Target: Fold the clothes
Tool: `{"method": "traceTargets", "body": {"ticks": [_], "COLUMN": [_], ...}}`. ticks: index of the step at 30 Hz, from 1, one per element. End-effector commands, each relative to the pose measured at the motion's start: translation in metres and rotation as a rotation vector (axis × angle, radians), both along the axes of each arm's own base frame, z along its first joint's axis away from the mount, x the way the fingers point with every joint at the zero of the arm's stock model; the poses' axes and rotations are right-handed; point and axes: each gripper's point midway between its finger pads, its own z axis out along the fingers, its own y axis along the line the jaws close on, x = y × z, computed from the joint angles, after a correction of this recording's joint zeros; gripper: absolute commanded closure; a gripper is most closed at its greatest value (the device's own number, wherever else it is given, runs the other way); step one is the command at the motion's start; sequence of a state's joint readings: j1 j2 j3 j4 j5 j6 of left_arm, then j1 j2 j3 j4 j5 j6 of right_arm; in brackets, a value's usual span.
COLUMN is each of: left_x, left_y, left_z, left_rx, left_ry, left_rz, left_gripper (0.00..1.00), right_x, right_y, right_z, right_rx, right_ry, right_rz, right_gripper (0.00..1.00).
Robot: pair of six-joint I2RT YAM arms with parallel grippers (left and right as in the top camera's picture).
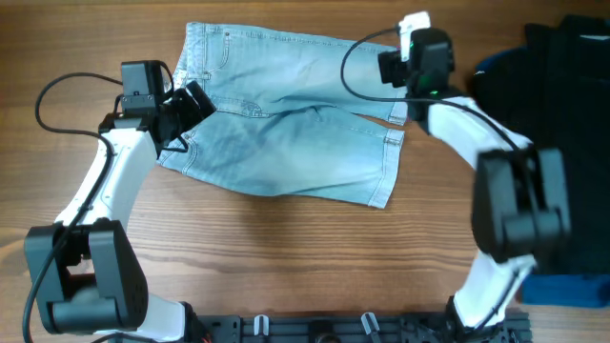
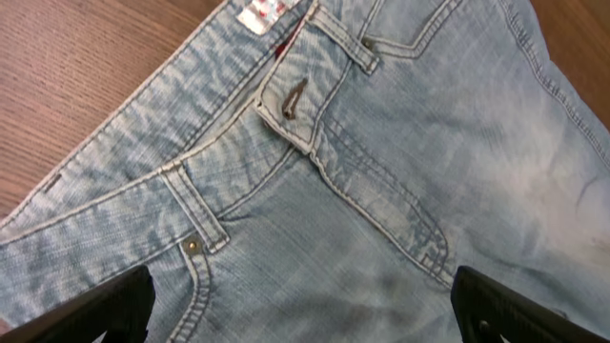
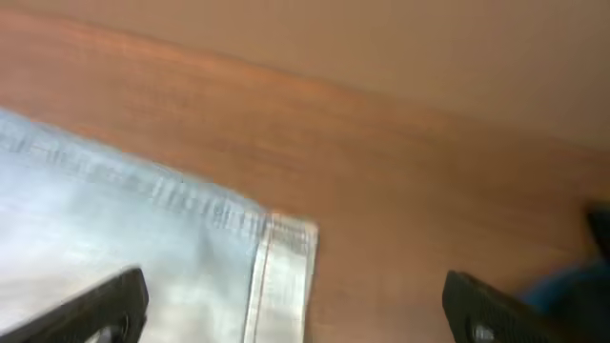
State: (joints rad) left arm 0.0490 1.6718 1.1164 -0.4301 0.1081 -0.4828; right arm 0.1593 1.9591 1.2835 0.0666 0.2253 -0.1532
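Note:
The light blue denim shorts [image 1: 286,133] lie spread on the wooden table, waistband at the left, hemmed legs at the right. My left gripper [image 1: 195,107] hovers open over the waistband and fly; the left wrist view shows the button fly, belt loops and pocket stitching of the shorts [image 2: 362,191] between the open fingers [image 2: 300,310]. My right gripper [image 1: 393,65] is open above the upper leg's hem at the far right. The right wrist view, blurred, shows the hem corner of the shorts [image 3: 281,257] between the fingers [image 3: 295,310].
Dark garments with blue trim [image 1: 562,114] are piled at the right edge of the table. Bare wood [image 1: 286,257] lies in front of the shorts. Black cables loop from both arms.

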Motion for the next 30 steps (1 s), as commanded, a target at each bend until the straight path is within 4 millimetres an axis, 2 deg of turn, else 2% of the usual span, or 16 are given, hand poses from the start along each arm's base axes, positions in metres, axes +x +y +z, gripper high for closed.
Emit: {"method": "traceTargets", "body": {"ticks": [1,2,3,5,6,7,8,12,15,18,21,23,27,30], "left_x": [-0.002,-0.005,-0.008,-0.019,-0.025,-0.034,-0.04,-0.048,-0.045,-0.045,-0.044,-0.047,-0.05,-0.054], "left_y": [0.005,0.005,0.005,0.009,0.012,0.016,0.021,0.046,0.047,0.047,0.047,0.047,0.046,0.046], "left_z": [-0.006,-0.008,-0.009,-0.016,-0.019,-0.023,-0.026,-0.029,-0.033,-0.054,-0.081,-0.09,-0.099,-0.1], "left_rx": [0.015,0.015,0.014,0.01,0.008,0.005,0.01,0.09,0.09,0.086,0.083,0.081,0.079,0.078], "left_ry": [0.016,0.03,0.045,0.096,0.124,0.161,0.19,0.223,0.222,0.266,0.313,0.339,0.366,0.382], "left_rz": [0.0,-0.001,0.001,0.012,0.021,0.032,0.047,0.114,0.116,0.113,0.11,0.109,0.107,0.106], "left_gripper": [0.66,0.96,0.96,0.96,0.96,0.96,0.96,0.96,0.96,0.96,0.96,0.96,0.96,0.96], "right_x": [-0.053,-0.078,-0.096,-0.132,-0.143,-0.16,-0.172,-0.207,-0.223,-0.237,-0.241,-0.239,-0.238,-0.239], "right_y": [0.027,0.048,0.06,0.068,0.067,0.064,0.062,0.056,0.054,0.059,0.071,0.076,0.084,0.074], "right_z": [0.049,0.05,0.052,0.043,0.036,0.022,0.01,-0.041,-0.062,-0.074,-0.079,-0.083,-0.101,-0.13], "right_rx": [0.228,0.309,0.361,0.415,0.424,0.438,0.456,0.474,0.497,0.507,0.488,0.484,0.478,0.449], "right_ry": [0.114,0.203,0.264,0.406,0.465,0.547,0.607,0.743,0.79,0.831,0.837,0.817,0.832,0.88], "right_rz": [0.065,0.167,0.223,0.253,0.234,0.191,0.151,0.075,0.031,0.047,0.086,0.105,0.114,0.019], "right_gripper": [0.0,0.01,0.08,0.45,0.6,0.87,0.91,0.94,0.94,0.94,0.95,0.95,0.95,0.96]}}
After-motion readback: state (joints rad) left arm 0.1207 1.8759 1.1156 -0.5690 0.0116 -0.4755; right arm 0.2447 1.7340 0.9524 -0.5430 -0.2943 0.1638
